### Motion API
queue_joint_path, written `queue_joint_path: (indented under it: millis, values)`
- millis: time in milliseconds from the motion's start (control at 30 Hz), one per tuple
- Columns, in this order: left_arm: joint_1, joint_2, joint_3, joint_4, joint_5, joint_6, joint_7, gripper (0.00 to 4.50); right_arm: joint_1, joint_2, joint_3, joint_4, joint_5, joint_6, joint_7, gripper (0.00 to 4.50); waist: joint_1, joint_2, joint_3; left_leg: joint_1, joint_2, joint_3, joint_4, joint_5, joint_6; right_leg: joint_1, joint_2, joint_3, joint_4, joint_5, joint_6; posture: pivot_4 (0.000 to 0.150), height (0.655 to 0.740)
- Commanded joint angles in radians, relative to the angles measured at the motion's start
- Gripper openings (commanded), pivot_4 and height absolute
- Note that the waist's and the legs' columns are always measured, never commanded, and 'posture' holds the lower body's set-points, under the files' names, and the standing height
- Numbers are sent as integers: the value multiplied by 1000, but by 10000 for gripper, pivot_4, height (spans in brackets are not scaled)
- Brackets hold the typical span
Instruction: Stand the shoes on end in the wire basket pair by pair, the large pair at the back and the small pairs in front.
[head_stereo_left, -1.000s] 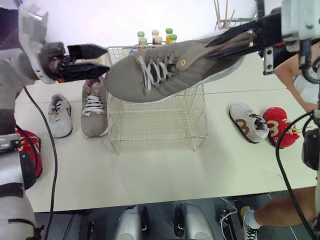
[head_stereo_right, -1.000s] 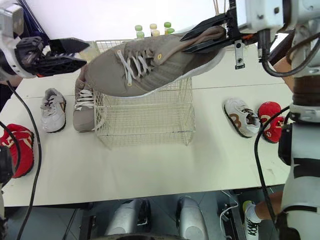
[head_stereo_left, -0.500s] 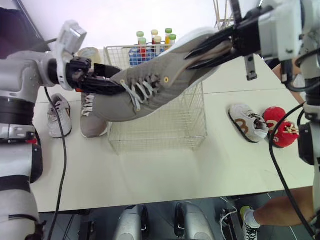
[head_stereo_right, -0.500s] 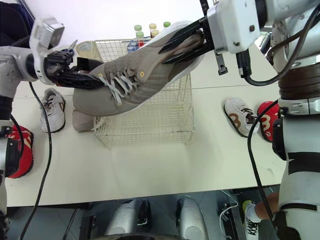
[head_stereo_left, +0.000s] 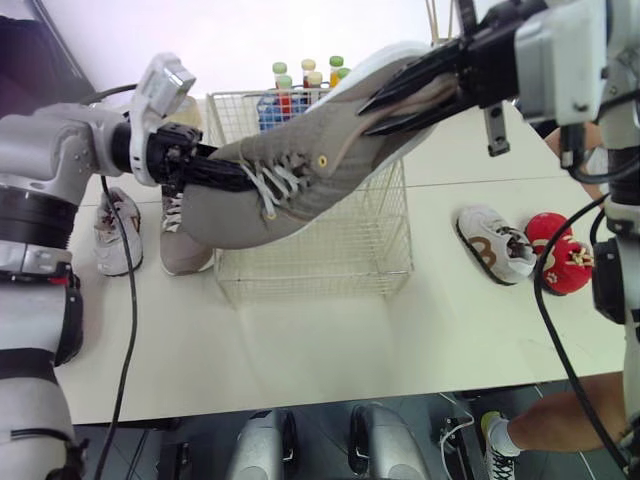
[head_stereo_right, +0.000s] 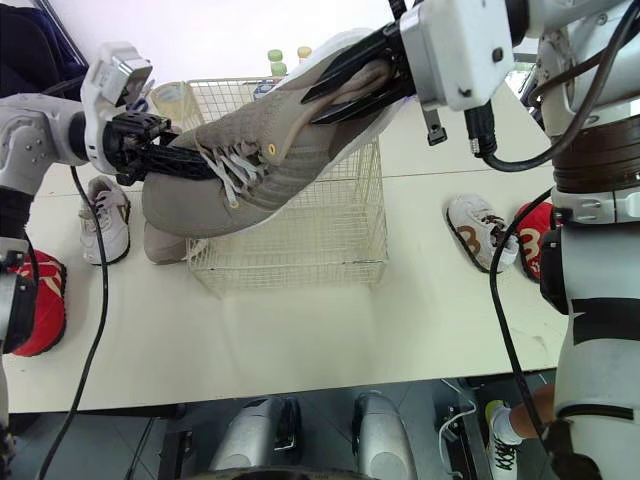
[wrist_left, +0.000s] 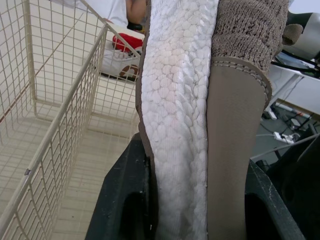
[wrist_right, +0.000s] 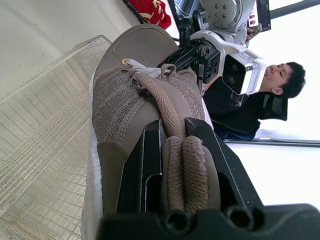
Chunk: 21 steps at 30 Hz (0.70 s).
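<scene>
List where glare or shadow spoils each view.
Left eye view: the wall behind the basket is blown out white. Right wrist view: white glare behind the person. Left wrist view: the shoe shows its sole evenly lit, no glare.

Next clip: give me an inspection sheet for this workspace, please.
Surface: white table, no spills seen.
Job's things: large shoe held tilted over wire basket; its mate, white shoe, white-brown shoe, left red shoe, right red shoe lie outside.
Clutter: capped bottles behind basket.
Grippers: left gripper shut on forefoot, right gripper on heel.
Cables: black cables hang from both arms.
Surroundings: person's leg beside table.
</scene>
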<state>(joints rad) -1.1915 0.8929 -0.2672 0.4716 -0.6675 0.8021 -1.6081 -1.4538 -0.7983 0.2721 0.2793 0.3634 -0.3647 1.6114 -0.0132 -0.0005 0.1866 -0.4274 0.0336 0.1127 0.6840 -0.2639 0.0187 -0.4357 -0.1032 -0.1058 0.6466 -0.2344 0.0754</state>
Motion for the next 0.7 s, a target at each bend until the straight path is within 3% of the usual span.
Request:
queue_joint_path:
  millis: [33, 100, 233, 267, 300, 400, 700]
  values:
    - [-37, -3, 45, 0, -35, 3, -6, 9978, -44, 0, -58, -9, 4, -18, 3, 1938, 0, 0, 0, 0, 0, 0, 0, 0, 0, 0, 0, 0, 0, 0, 0, 1500, 7400]
    - [-33, -14, 78, 7, -20, 6, -6, 9954, -40, -6, -69, 5, -16, -15, 2, 1938, 0, 0, 0, 0, 0, 0, 0, 0, 0, 0, 0, 0, 0, 0, 0, 1500, 7400]
    - [-4, -28, 141, -8, -15, 25, 12, 9949, -42, -25, -90, 38, -49, -15, -3, 19691, -1, 0, 0, 0, 0, 0, 0, 0, 0, 0, 0, 0, 0, 0, 0, 1500, 7400]
    - [2, -33, 156, -12, -17, 35, 22, 9949, -45, -29, -95, 41, -52, -2, -3, 26565, -1, 0, 0, 0, 0, 0, 0, 0, 0, 0, 0, 0, 0, 0, 0, 1500, 7400]
    - [8, -37, 171, -19, -20, 42, 31, 9949, -47, -35, -100, 42, -54, 13, -2, 30699, -1, 0, 0, 0, 0, 0, 0, 0, 0, 0, 0, 0, 0, 0, 0, 1500, 7400]
    - [34, -52, 225, -47, -33, 70, 68, 9949, -55, -67, -122, 36, -48, 151, -15, 44736, -1, -1, 0, 0, 0, 0, 0, 0, 0, 0, 0, 1, 0, 0, 0, 1500, 7400]
    - [127, -144, 445, -196, -148, 172, 283, 9949, -95, -209, -302, 101, 129, 1138, -245, 44736, 2, -2, 1, 0, 0, 0, 0, 0, 0, 0, -2, 1, 1, 0, 0, 1500, 7400]
